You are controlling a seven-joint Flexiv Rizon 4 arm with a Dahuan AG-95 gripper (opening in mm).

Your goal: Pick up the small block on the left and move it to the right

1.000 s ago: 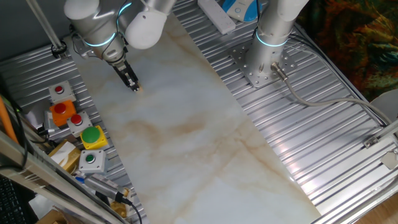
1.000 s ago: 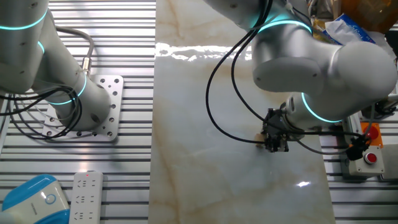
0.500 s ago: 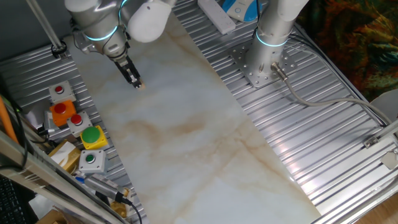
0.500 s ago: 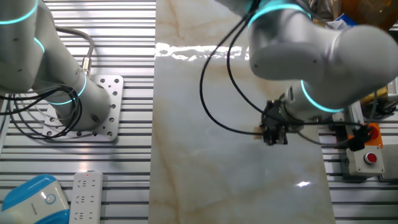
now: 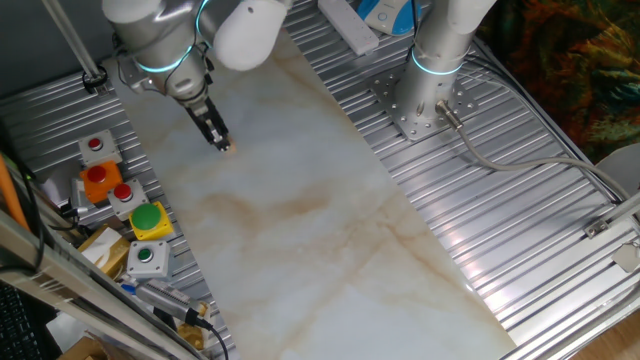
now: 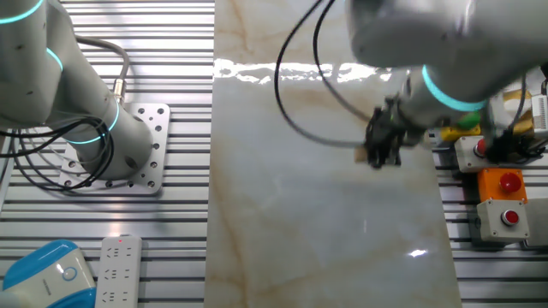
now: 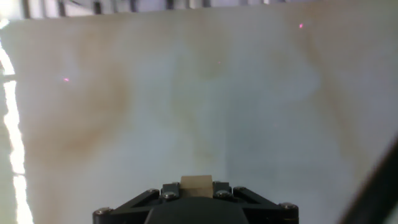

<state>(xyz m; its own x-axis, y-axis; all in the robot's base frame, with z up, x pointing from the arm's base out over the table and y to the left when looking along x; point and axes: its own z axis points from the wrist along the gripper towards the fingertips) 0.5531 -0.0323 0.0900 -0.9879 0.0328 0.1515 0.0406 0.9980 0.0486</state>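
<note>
In one fixed view my gripper (image 5: 222, 143) points down at the marble table (image 5: 300, 200) near its far left edge, with the small block (image 5: 228, 147) only a tan speck at the tip. In the other fixed view my gripper (image 6: 374, 156) is blurred; the small block (image 6: 360, 153) peeks out at its tip, and my arm is cut off above. In the hand view my fingers (image 7: 166, 190) pinch the small block (image 7: 196, 183), whose lower part they hide.
</note>
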